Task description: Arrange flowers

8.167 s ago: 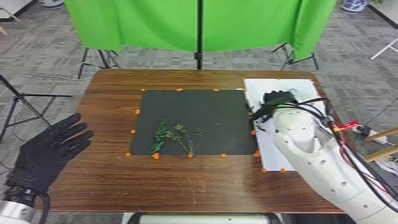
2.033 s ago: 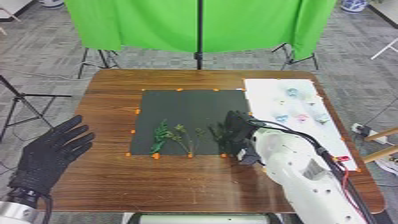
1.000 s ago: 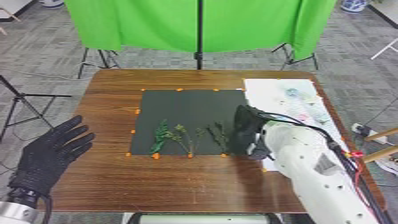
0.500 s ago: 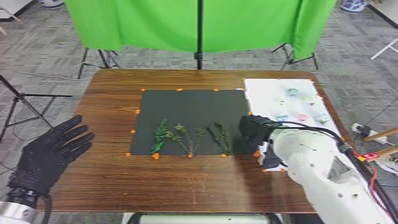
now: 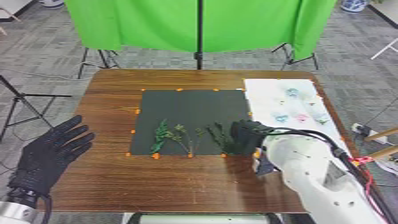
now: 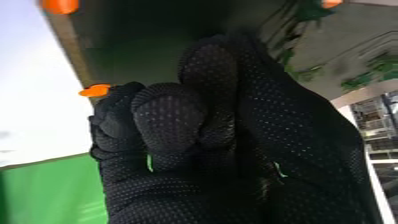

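- Right hand (image 5: 249,131): held with fingers together, just beside the dark sprig (image 5: 218,138) on the mat (image 5: 191,107).
- Could snag leaves and skew the sprig if swept sideways.
- Might brush the flowers (image 5: 302,118) on the sheet (image 5: 266,92) by swinging back low.
- Left hand (image 5: 55,147): spread, well apart.

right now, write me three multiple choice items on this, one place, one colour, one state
1. Where is the leftmost sprig?
A) on the floor
B) on the dark mat
C) in a vase

2. What colour is the tape along the mat's edges?
A) orange
B) blue
C) pink

3. How is the left hand?
A) a closed fist
B) gripping a stem
C) open and empty

1 B, it lies near the mat's front edge
2 A, the bits are bright orange
3 C, its fingers are spread with nothing in them
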{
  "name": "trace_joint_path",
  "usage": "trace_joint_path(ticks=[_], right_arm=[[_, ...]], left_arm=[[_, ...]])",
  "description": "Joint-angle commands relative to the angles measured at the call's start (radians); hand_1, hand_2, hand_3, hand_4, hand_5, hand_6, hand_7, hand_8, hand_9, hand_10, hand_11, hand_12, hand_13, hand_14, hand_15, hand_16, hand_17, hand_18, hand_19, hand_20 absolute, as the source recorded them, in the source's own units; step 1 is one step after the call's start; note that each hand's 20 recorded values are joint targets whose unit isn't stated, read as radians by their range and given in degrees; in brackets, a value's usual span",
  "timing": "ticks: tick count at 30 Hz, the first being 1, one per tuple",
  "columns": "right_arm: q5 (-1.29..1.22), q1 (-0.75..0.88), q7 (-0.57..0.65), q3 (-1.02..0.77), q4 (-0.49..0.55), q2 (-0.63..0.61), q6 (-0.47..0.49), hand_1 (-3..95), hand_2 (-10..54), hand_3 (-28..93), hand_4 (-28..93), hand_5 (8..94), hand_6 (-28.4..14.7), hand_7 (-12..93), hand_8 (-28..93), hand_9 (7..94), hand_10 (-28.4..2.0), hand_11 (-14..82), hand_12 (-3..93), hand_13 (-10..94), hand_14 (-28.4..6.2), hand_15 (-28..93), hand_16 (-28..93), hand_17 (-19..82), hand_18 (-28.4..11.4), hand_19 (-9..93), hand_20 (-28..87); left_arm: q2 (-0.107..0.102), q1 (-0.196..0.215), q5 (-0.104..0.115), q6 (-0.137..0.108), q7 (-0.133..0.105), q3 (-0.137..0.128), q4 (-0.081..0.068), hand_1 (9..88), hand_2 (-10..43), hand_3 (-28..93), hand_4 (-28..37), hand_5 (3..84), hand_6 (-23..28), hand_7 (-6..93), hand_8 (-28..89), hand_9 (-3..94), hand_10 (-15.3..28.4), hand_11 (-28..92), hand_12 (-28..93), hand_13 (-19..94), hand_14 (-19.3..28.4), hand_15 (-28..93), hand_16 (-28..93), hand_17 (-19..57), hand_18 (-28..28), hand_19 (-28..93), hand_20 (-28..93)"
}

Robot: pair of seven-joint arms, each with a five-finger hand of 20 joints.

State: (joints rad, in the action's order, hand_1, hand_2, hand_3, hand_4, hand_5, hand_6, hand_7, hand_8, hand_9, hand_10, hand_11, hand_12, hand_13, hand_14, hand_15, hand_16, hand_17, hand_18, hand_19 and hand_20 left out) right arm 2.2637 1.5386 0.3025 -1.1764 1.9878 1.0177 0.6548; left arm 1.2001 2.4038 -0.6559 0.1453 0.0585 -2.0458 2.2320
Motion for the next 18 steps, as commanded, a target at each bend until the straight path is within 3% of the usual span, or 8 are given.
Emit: trace_joint_path(ticks=[1, 18], right_arm=[[-0.002, 0.015, -0.018, 0.049, -0.01, 0.04, 0.03, 12.3, -1.2, 77, -28, 64.8, -4.1, 62, -23, 80.3, -11.0, 50.7, 30.9, 79, -6.8, 73, 27, 34, -22.1, 89, 40], [0.028, -0.011, -0.001, 0.03, -0.028, 0.05, 0.0, 11.5, -0.6, 77, -28, 65.1, -4.2, 62, -22, 80.8, -11.0, 49.7, 30.6, 79, -6.6, 73, 27, 35, -22.4, 90, 40]], left_arm=[[0.003, 0.006, -0.004, 0.005, 0.011, 0.0, -0.004, 25.2, 0.0, 72, -23.5, 35.8, 2.4, 21.2, -10, 28.3, 12.2, 25, 14, 23, 14.7, 34, -1, -10.9, 21.0, 44, 6], [0.0, 0.003, -0.003, -0.001, 0.008, 0.003, -0.006, 25.2, 0.0, 72, -23.4, 35.9, 2.5, 21.1, -10, 28.3, 12.1, 25, 14, 23, 14.7, 34, -1, -10.9, 21.1, 44, 6]])
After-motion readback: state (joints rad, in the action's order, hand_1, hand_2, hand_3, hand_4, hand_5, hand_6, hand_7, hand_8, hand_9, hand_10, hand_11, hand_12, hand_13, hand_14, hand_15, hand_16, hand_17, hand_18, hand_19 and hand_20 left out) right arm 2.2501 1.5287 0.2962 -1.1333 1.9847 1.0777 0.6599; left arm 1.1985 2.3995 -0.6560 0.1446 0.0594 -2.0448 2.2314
